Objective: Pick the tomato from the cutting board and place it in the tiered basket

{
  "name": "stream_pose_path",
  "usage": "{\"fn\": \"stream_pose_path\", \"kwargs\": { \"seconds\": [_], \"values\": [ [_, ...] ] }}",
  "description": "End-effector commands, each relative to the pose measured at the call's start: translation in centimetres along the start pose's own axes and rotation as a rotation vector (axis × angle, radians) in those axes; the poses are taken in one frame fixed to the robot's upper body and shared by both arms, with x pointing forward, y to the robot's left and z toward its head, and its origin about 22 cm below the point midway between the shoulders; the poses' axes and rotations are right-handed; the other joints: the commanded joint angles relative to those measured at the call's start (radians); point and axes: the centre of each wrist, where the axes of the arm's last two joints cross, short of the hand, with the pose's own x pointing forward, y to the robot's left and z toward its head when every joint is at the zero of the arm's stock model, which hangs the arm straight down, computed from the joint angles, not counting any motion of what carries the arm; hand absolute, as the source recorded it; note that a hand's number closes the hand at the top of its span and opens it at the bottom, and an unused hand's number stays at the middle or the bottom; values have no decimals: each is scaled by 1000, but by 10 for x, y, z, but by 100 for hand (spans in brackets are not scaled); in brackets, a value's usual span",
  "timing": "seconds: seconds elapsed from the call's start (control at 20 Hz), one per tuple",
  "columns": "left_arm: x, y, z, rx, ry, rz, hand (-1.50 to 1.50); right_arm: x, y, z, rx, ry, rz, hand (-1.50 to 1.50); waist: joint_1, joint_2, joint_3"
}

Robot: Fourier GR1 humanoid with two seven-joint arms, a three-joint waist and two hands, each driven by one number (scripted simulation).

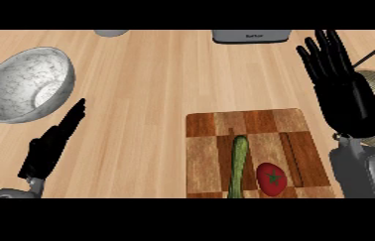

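A red tomato [272, 178] with a green stem lies on the chequered wooden cutting board [212, 136], near its front edge. My right hand [341, 86] is raised at the right side, fingers straight and spread, well behind and to the right of the tomato and holding nothing. At the lower left my left hand [53, 142] is held open above the counter, fingers straight and pointing away from me. A sliver of a woven basket [366, 79] shows at the right edge, mostly hidden behind my right hand.
A long green cucumber [238, 168] lies on the board just left of the tomato. A large grey marbled bowl [33, 84] sits at the left. A grey appliance [251, 35] and a small grey object [111, 32] stand at the back edge.
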Motion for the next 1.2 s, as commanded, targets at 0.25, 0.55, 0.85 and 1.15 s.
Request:
{"fn": "stream_pose_path", "kwargs": {
  "seconds": [0.25,0.55,0.85,1.15],
  "values": [
    [-23,14,12,180,162,124,0,-123,9,109,45,374,-613,150,57,58,-8],
    [-38,33,24,203,248,192,0,-100,-34,176,-56,276,-192,-150,-9,22,-23],
    [-32,35,22,191,239,175,0,-46,-88,158,175,529,491,-150,1,21,-26],
    [-31,23,15,196,248,192,0,-30,-65,127,451,665,534,-150,16,25,-23]
  ]
}}
